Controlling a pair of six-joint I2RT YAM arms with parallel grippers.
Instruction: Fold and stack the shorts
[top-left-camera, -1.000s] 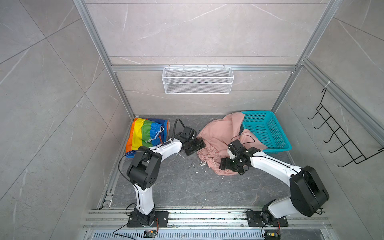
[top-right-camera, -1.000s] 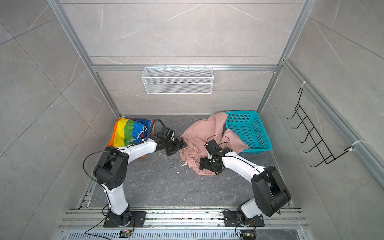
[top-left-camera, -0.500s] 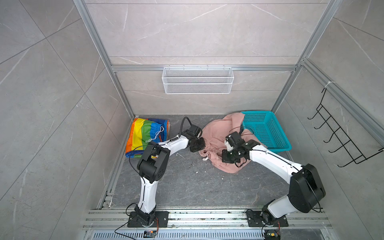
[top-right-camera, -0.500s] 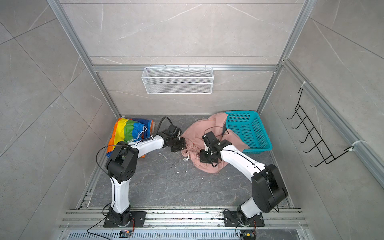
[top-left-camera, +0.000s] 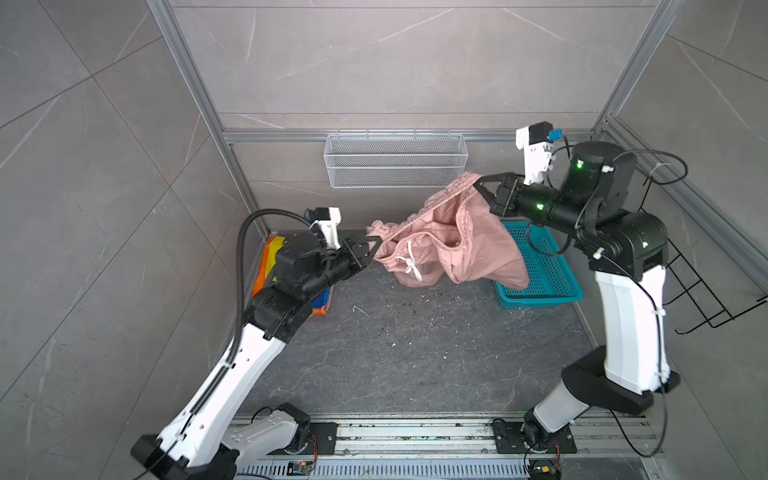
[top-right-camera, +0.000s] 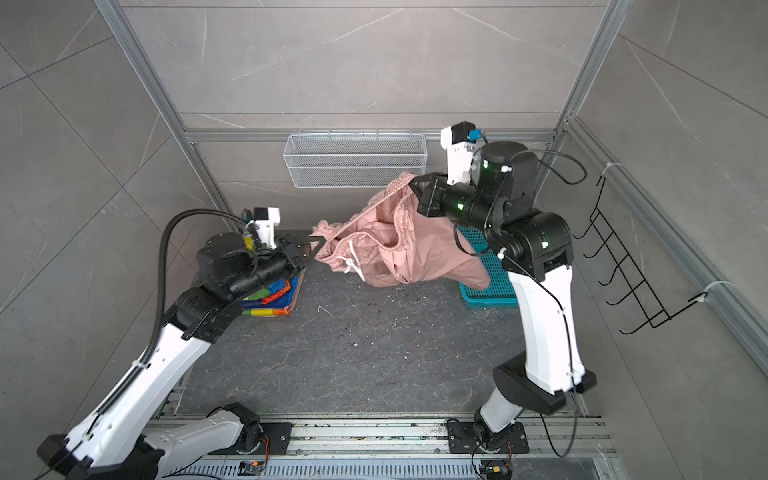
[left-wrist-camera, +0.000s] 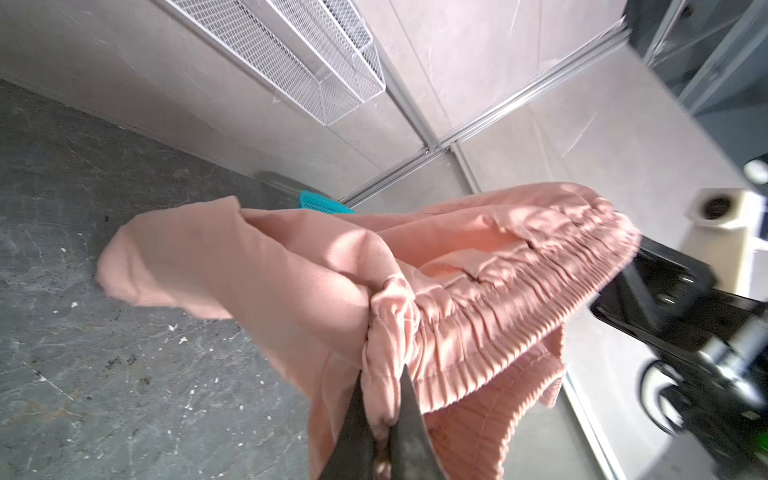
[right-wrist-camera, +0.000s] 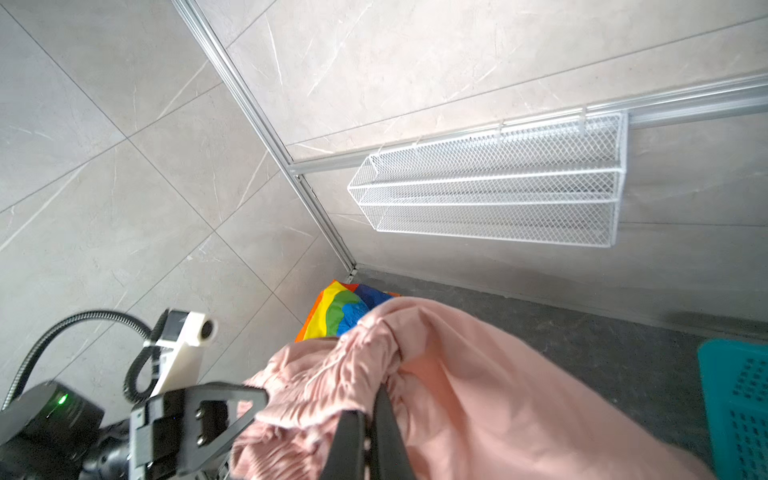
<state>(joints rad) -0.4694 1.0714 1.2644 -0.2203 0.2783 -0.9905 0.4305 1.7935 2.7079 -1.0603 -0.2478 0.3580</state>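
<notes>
The rainbow-striped shorts (top-right-camera: 270, 297) lie in the floor's (top-left-camera: 415, 353) far-left corner. The left gripper (top-left-camera: 375, 246) is clamped tight on one waistband end of the pink shorts (top-left-camera: 473, 245). The right gripper (top-left-camera: 478, 183) pinches the other end, higher. The garment hangs between them, partly before the teal basket (top-left-camera: 548, 274).

White arms (top-left-camera: 249, 365), black joints (top-left-camera: 623, 245), green lights (top-left-camera: 539, 206)

We record: pink shorts (top-left-camera: 478, 245), rainbow-striped shorts (top-right-camera: 276, 297), teal perforated basket (top-left-camera: 540, 300), white mesh rack (top-left-camera: 395, 160), dark grey veined bench (top-left-camera: 415, 353).
</notes>
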